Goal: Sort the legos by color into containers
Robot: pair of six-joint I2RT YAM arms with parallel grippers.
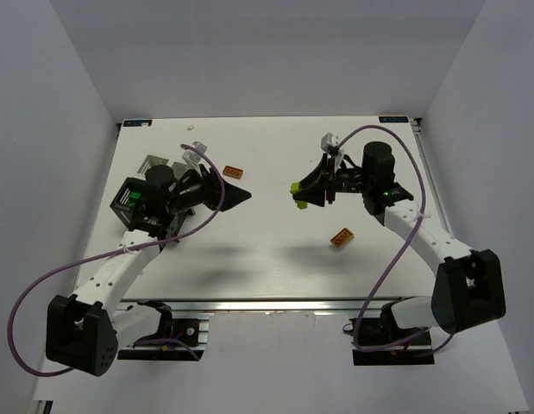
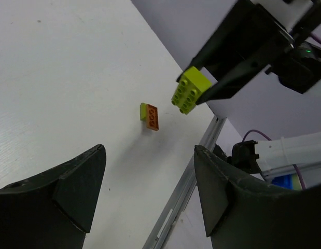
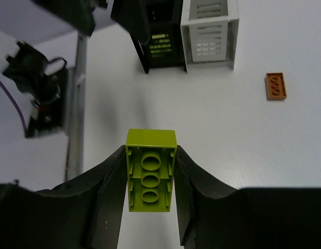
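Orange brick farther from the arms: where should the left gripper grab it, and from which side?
Probably straight down from above, pinching its two long sides across the narrow width. The orange brick lies flat on the table with bare surface all round, and the open left gripper is close by.

R end effector [image 3: 150,155] clamps lime lego [image 3: 150,174]; orange lego [image 3: 276,86] upper R.

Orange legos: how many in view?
2. Far lego lies just beyond the left gripper; near lego lies mid-table, nearer than the right gripper holding a lime lego. More may be hidden in the boxes.
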